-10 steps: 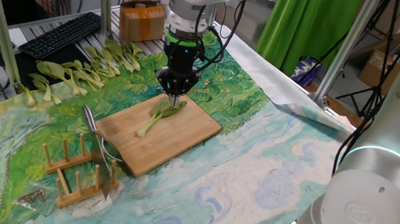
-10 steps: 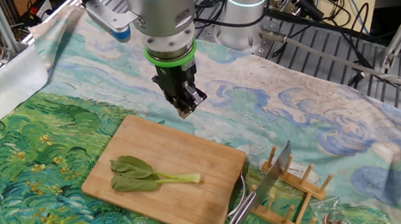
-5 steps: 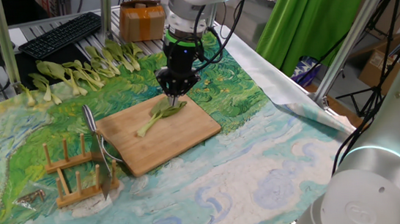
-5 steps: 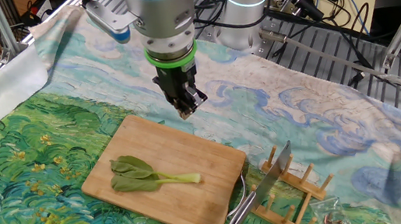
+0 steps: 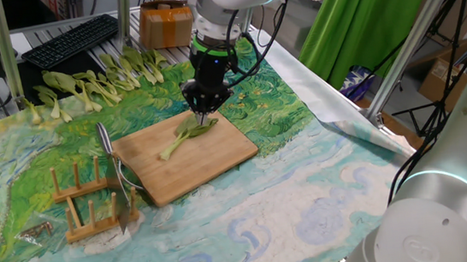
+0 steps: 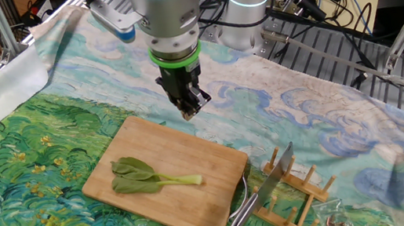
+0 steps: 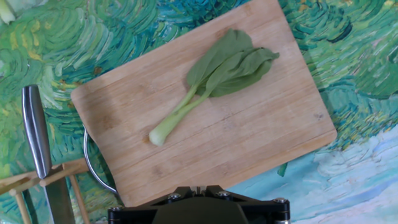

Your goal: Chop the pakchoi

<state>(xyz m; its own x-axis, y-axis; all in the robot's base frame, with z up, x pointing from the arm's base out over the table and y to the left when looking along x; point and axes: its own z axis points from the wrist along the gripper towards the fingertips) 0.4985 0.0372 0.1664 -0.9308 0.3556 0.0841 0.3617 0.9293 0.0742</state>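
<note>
Gripper (image 6: 195,111) pressed together, empty, above board's (image 6: 198,200) far edge. Pakchoi (image 6: 148,178) whole, uncut. Next prob: grab knife (image 6: 264,191) from rack (image 6: 297,195), handle first, w/ firm grip.

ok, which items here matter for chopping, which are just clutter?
Job:
- pakchoi, whole
- cutting board under it
- knife in the wooden rack
- end effector, shut, empty

Clutter:
- spare pakchoi
- keyboard
- brown box
</note>
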